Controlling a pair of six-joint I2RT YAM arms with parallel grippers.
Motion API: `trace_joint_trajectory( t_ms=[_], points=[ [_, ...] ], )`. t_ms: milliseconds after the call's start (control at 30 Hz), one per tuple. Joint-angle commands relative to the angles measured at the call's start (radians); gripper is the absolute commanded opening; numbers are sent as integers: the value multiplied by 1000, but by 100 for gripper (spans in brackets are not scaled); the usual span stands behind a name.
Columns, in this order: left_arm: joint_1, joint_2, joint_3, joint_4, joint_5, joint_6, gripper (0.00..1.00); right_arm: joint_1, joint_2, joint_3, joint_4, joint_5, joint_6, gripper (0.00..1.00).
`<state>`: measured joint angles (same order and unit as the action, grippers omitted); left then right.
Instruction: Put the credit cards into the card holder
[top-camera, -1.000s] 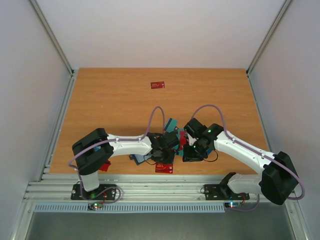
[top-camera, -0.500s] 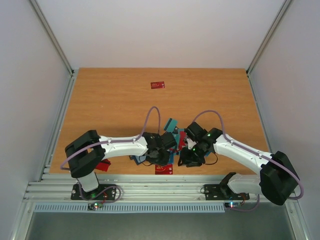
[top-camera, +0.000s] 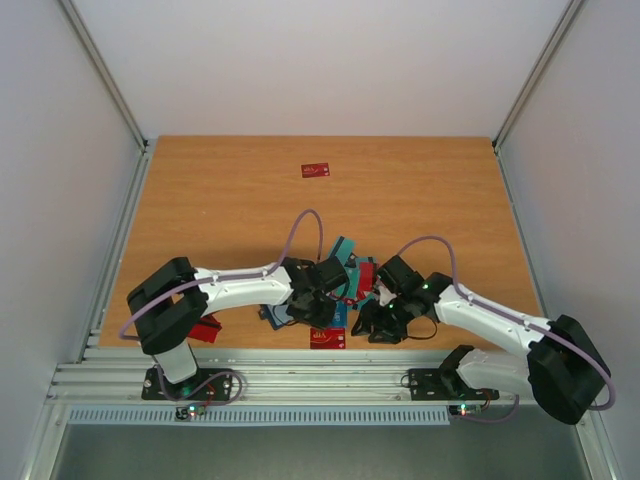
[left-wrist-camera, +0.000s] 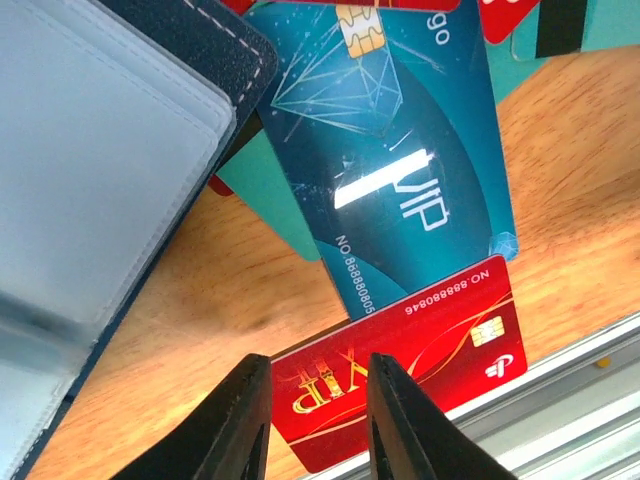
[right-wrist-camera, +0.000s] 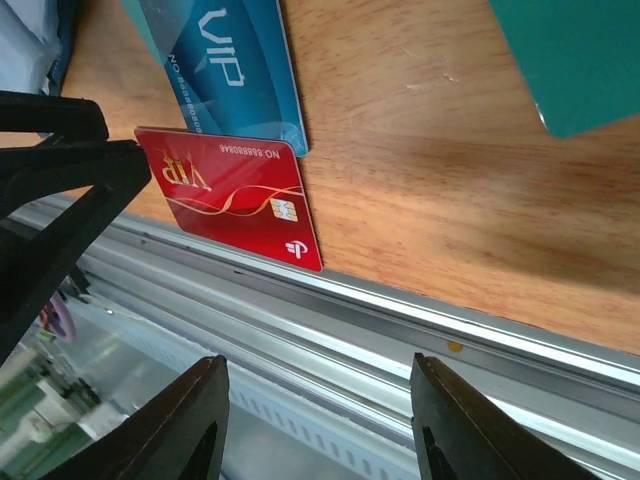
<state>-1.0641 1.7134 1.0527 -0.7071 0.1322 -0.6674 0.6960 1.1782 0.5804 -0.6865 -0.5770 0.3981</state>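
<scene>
Card holder (left-wrist-camera: 100, 180) lies open on the table (top-camera: 200, 200), grey-blue inside up. Just beside it are two VIP cards, one blue VIP card (left-wrist-camera: 400, 170) and one red VIP card (left-wrist-camera: 420, 350), touching each other. One lone red card (top-camera: 315, 170) lies well apart from the holder. Left gripper (left-wrist-camera: 313, 365): fingers slightly parted, empty. Right gripper (right-wrist-camera: 320, 365): fingers wide apart, empty.

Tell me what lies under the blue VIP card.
A teal card pokes out from under the blue VIP card along one long edge. How far it runs beneath, and whether more cards lie there, is covered.
</scene>
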Motion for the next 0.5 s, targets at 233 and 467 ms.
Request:
trace_joint_trajectory(
  t_ms=[233, 467],
  points=[
    [45, -15, -72, 78, 143, 137, 37, 112, -103, -119, 156, 59, 266, 55],
    [48, -27, -158, 128, 166, 113, 36, 196, -35, -114, 240, 108, 312, 57]
  ],
)
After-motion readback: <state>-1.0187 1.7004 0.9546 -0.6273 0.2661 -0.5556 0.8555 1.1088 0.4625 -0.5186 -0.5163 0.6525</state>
